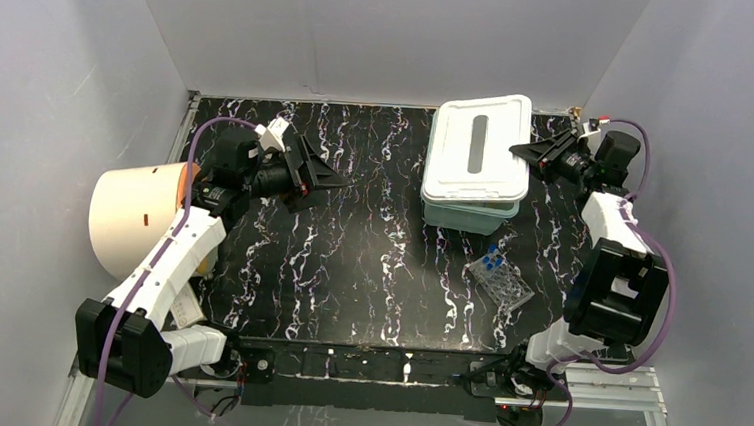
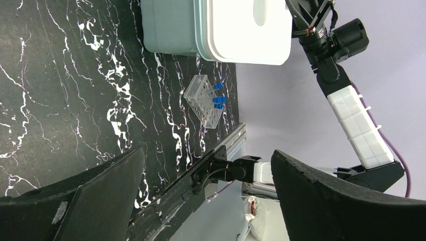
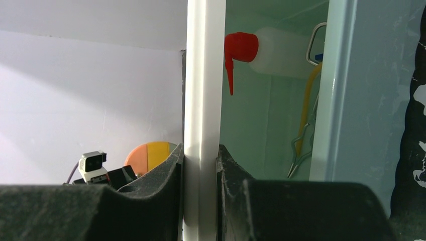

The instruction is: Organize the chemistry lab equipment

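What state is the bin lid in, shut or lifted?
Lifted ajar: the right pincer clamps the lid edge, and the right wrist view sees under it to the squeeze bottle and amber tubing inside.

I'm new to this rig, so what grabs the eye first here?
The white lid at the far right of the table stands out, pinched at its edge by the right tool, a gap baring a red-capped squeeze bottle inside the bin. Nearer, a clear tube rack holds blue-capped tubes.
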`<state>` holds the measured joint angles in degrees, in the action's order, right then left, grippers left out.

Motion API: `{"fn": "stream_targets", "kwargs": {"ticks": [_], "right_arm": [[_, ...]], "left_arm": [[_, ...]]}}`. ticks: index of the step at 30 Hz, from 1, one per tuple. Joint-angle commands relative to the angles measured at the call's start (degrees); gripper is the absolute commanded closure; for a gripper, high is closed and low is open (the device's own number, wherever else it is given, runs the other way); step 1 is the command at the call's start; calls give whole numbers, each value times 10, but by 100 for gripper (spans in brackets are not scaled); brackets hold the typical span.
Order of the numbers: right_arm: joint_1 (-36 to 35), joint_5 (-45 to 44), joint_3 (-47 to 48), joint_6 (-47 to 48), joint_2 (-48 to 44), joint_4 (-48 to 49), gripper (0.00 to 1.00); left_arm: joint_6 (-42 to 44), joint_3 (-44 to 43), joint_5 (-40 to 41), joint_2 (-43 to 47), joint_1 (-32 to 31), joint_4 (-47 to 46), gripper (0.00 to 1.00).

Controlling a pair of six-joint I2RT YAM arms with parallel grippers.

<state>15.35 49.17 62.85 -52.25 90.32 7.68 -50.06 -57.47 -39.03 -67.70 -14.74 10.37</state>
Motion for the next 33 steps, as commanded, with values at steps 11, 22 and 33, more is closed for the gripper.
{"fn": "stream_targets", "kwargs": {"ticks": [11,22,33], "right_arm": [[2,29,-6,12,39,58,95],[3,-31,22,85,29,-61,76],[3,-122,45,113,7,-133,54]], "left_arm": [[3,9,-23,18,2,3,4],[3,9,-23,17,2,3,4],[3,-2,-4,12,2,13,4]]}}
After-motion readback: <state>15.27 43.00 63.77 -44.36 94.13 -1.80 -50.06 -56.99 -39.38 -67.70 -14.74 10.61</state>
